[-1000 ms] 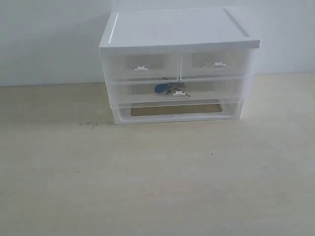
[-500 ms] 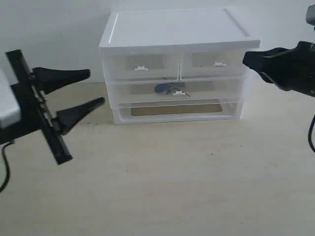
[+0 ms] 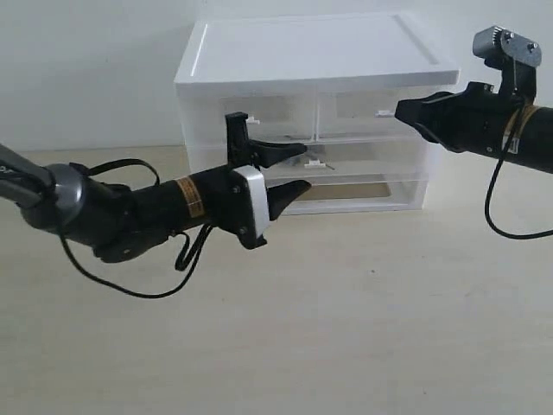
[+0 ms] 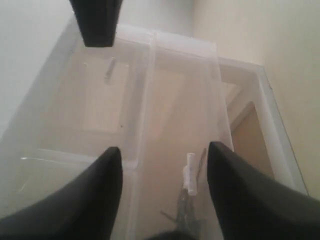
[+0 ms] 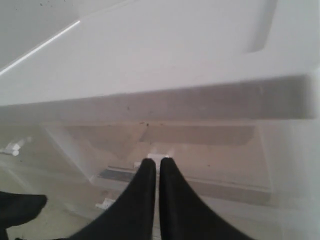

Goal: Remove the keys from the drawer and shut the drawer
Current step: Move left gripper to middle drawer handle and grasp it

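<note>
Frosted drawer [image 3: 371,157] is closed. Left gripper [image 3: 303,166] has jaws wide apart, empty; right gripper [image 3: 400,110] has jaws together, empty.

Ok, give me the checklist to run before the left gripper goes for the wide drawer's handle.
1. Left gripper open: ok.
2. Handle between its fingers: ok in the left wrist view, though off centre.
3. Fingers touching the handle: cannot tell.
4. Wide drawer pulled out: not ok, it is closed.
5. Keys inside it: ok, faintly seen through the plastic.
6. Right gripper out of the way: ok, shut, up by the upper right drawer.
</note>
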You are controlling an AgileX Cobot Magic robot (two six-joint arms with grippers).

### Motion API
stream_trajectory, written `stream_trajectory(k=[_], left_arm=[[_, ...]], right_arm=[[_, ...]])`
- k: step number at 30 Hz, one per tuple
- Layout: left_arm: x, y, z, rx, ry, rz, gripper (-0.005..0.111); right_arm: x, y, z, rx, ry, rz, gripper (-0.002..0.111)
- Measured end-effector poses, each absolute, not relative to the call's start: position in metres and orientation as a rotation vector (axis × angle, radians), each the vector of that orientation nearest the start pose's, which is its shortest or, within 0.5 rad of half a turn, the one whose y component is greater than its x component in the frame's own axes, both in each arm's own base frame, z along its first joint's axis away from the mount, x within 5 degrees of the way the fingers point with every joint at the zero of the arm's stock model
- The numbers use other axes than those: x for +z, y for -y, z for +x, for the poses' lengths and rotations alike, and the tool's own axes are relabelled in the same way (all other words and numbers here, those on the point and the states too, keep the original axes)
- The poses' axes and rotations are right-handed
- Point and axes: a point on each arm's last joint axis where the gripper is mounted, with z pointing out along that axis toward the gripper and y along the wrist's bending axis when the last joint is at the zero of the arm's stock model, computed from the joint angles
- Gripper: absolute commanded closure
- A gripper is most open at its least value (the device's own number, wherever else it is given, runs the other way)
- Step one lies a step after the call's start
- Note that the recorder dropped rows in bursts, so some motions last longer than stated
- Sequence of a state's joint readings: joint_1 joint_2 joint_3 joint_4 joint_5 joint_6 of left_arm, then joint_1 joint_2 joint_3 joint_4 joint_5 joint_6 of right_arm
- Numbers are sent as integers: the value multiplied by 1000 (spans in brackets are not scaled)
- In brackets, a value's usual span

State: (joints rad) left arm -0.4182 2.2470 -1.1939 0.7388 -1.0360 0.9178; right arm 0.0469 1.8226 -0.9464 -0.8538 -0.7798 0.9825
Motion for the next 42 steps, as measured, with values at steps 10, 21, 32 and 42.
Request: stream_trajectory(k=[10, 21, 32, 42], left_arm=[[105, 245, 415, 273, -598, 1585, 59], [94, 256, 425, 317, -528, 1667, 82], [99, 259, 426, 366, -519, 1612, 102], [100, 267, 408, 387, -684, 1546, 102]], right_arm=[[207, -65, 373, 731, -1801, -190, 108], [207, -65, 373, 721, -1798, -200, 108], [207, -65, 373, 719, -1798, -202, 108], [207, -65, 373, 716, -1797, -205, 108]])
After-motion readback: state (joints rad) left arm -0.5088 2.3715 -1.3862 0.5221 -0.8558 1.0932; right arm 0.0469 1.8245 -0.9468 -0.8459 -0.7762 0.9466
